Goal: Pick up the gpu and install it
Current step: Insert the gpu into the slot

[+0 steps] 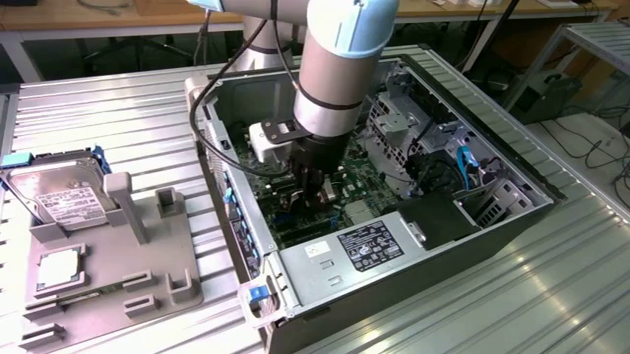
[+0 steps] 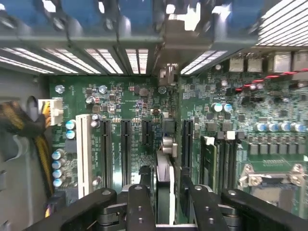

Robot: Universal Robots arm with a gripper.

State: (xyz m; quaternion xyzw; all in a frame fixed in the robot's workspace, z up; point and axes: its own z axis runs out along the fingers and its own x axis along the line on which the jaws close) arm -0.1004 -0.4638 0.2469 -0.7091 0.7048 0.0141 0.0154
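In the wrist view the gpu (image 2: 166, 159) shows edge-on, standing upright on the green motherboard (image 2: 120, 101) in line with the long black expansion slots, its metal bracket end against the case's rear wall. My gripper (image 2: 166, 185) straddles the card, one black finger (image 2: 144, 178) on each side, slightly off it, so it is open. In the exterior view the arm reaches straight down into the open computer case (image 1: 492, 133), and the gripper (image 1: 317, 195) sits low over the motherboard.
A power supply (image 1: 364, 247) fills the case's near end, with drive cages and a blue cable (image 1: 462, 158) at the exterior view's right. Memory sticks (image 2: 209, 159) and the CPU socket (image 2: 272, 180) lie beside the card. A hard drive (image 1: 61, 195) rests on a grey holder (image 1: 147, 280).
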